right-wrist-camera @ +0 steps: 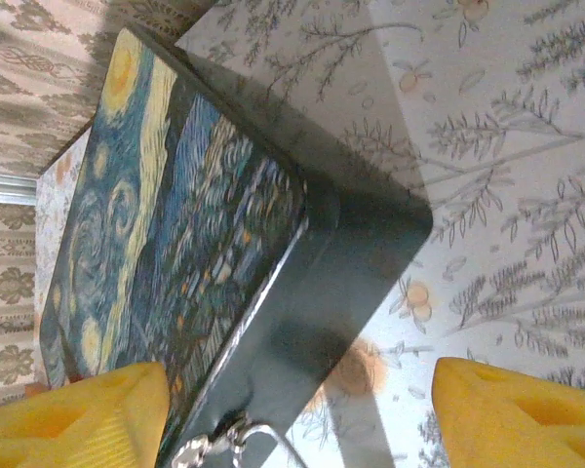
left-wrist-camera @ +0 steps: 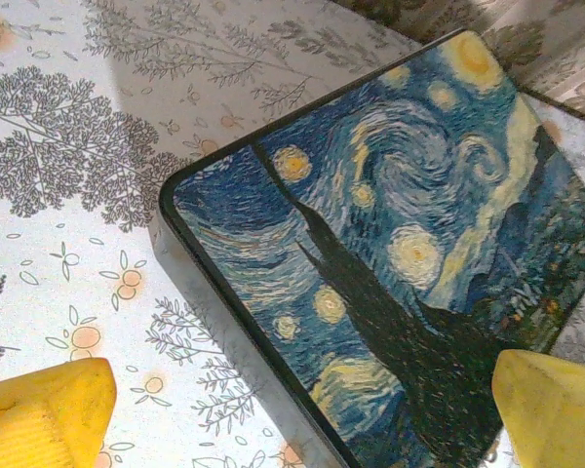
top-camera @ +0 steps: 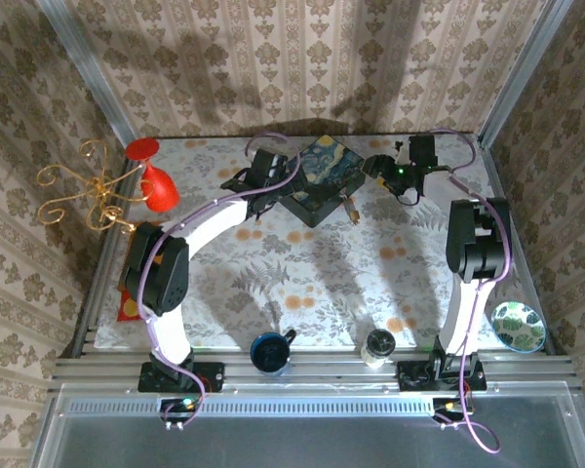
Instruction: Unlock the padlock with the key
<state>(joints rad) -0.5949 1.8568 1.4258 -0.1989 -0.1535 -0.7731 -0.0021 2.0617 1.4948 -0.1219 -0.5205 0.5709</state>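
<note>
left end effector [left-wrist-camera: 300, 395]: fingers wide apart over starry-night box [left-wrist-camera: 390, 244] lid | right end effector [right-wrist-camera: 292, 414]: fingers apart, box's corner between | padlock [top-camera: 351, 209]: just beside box's near-right side

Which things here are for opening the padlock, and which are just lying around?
For the job: padlock, painted box.
Just lying about: red glass, gold wire stand, blue cup, small jar, patterned dish.
</note>
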